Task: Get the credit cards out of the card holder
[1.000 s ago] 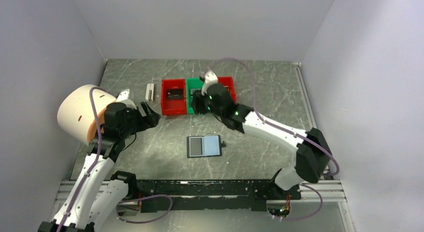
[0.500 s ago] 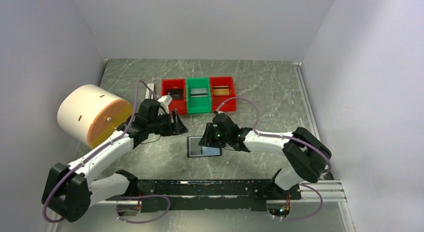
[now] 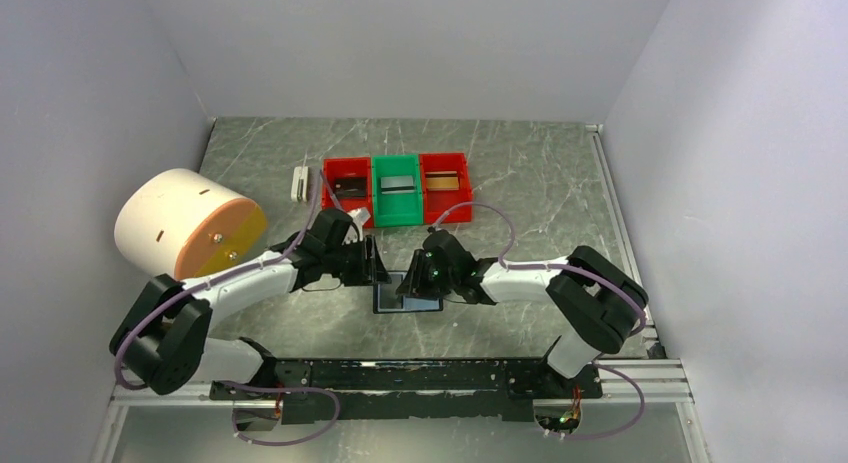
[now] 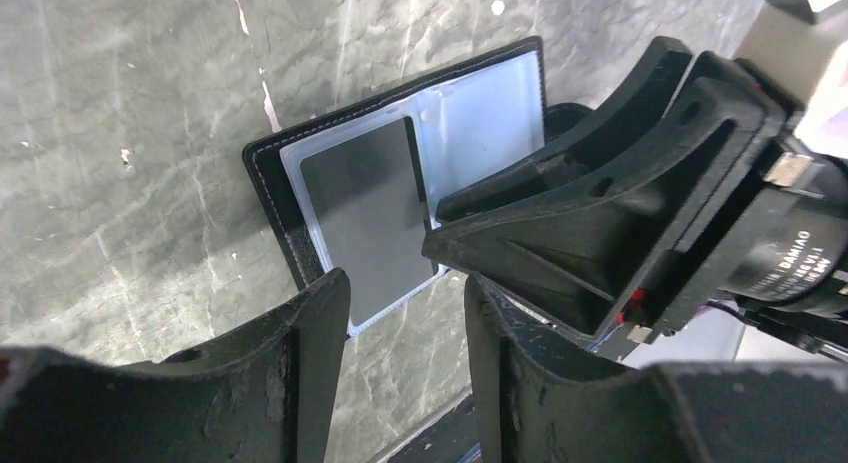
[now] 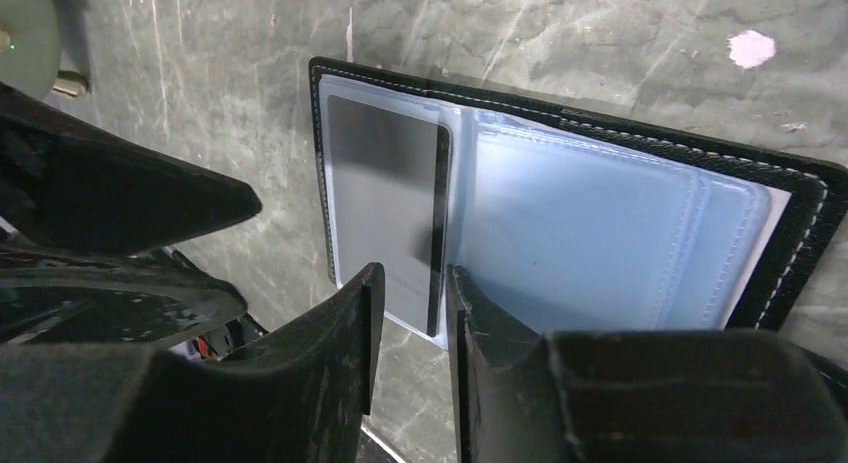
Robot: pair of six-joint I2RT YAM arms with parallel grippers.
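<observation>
Top external view: both arms are stretched low over the middle of the table (image 3: 520,183), and they meet at the holder (image 3: 430,304), which lies open and flat with its inner pockets facing up. The left gripper (image 4: 405,283) reaches in from the left and hangs above the holder's left half. Its jaws stand partly apart with nothing between them. The right gripper (image 5: 413,273) reaches in from the right, and its jaws are only a narrow gap apart. In the right wrist view that gap straddles the fold-side edge of a dark grey card (image 5: 385,208) tucked in the left pocket. I cannot tell whether either finger touches the card, but it does not look clamped. The 2 grippers sit very near each other, almost nose to nose. Along the far side 3 bins stand touching in a row: a dark card (image 3: 350,187) lies in the left red bin (image 3: 328,193), a grey card (image 3: 397,184) in the green bin (image 3: 397,219), and a tan card (image 3: 443,182) in the right red bin (image 3: 465,188). A white block (image 3: 299,183) stands just left of the bins. A big cream drum (image 3: 170,223) with an orange face lies at the table's left edge.
</observation>
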